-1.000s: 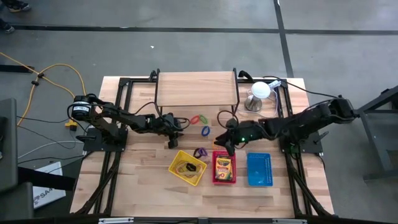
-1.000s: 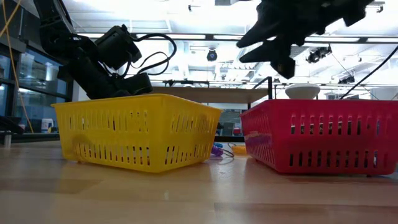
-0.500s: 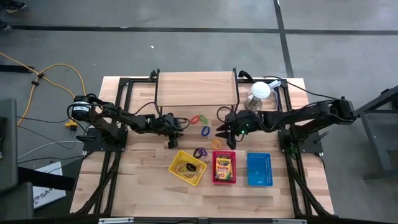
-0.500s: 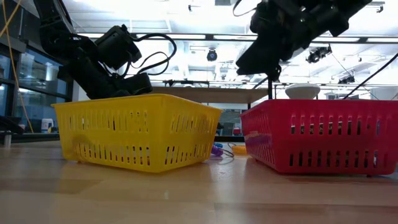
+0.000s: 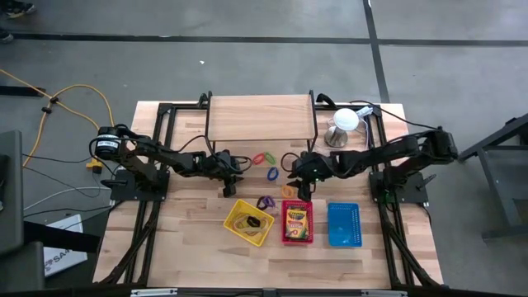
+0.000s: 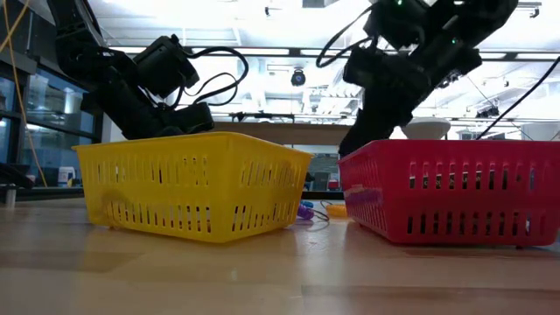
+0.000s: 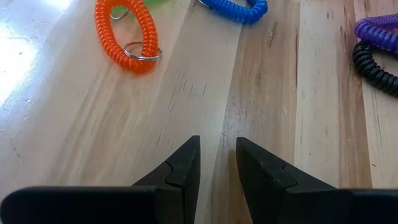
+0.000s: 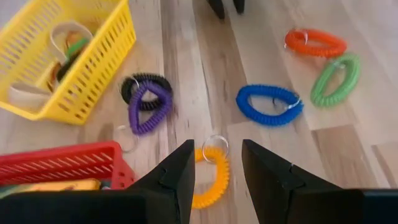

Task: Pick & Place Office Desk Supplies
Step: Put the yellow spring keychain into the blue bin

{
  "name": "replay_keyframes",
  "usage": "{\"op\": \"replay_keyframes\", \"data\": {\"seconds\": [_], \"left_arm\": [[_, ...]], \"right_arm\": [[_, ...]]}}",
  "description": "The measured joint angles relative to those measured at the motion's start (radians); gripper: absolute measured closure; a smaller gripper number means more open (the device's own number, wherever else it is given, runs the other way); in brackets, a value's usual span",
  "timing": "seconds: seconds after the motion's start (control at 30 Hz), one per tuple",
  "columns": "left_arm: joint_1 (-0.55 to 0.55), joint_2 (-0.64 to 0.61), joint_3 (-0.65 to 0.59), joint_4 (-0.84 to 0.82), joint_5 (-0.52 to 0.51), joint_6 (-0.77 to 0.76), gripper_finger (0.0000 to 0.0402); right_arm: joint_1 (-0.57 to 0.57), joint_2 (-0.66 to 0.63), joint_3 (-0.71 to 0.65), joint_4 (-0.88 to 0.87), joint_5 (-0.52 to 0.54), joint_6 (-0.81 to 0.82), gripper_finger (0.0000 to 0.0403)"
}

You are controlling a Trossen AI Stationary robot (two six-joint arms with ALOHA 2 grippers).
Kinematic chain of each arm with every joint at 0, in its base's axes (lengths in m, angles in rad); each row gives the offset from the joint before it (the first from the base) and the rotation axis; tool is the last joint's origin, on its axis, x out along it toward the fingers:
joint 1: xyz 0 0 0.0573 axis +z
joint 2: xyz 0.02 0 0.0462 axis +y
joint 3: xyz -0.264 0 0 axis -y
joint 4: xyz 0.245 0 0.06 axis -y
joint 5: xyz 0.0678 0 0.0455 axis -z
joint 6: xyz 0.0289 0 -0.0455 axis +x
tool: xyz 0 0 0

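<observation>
**Three baskets and loose coil bands on the work table**

Yellow basket (image 5: 248,222) — holds tan and green rubber-band loops (image 8: 61,46). Red basket (image 5: 297,223) — holds a yellow-and-green crayon box (image 5: 296,220), lying flat. Blue basket (image 5: 344,224) — contents cannot be told from above. The three stand in a row along the table's (image 5: 181,239) near side, yellow on the left.

Loose on the wood behind the baskets lie coil bands: orange (image 8: 315,42), green (image 8: 336,78), blue (image 8: 269,104), purple (image 8: 148,107) overlapping black (image 8: 145,83) beside the yellow basket, and yellow (image 8: 210,175).

Right gripper (image 8: 217,168) hovers directly above the yellow coil band, fingers parted with a clear gap, gripping nothing. Left gripper (image 7: 217,163) is low over bare wood short of the orange and blue bands, fingers slightly apart, empty.
</observation>
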Motion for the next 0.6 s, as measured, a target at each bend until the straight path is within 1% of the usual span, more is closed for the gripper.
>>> {"op": "replay_keyframes", "data": {"seconds": [0.4, 0.6], "left_arm": [[0.000, 0.000, 0.001, 0.000, 0.000, 0.000, 0.0303], [0.000, 0.000, 0.001, 0.000, 0.000, 0.000, 0.0303]], "right_arm": [[0.000, 0.141, 0.000, 0.002, -0.003, -0.001, 0.0283], [0.001, 0.180, 0.000, 0.030, -0.002, -0.002, 0.0283]]}}
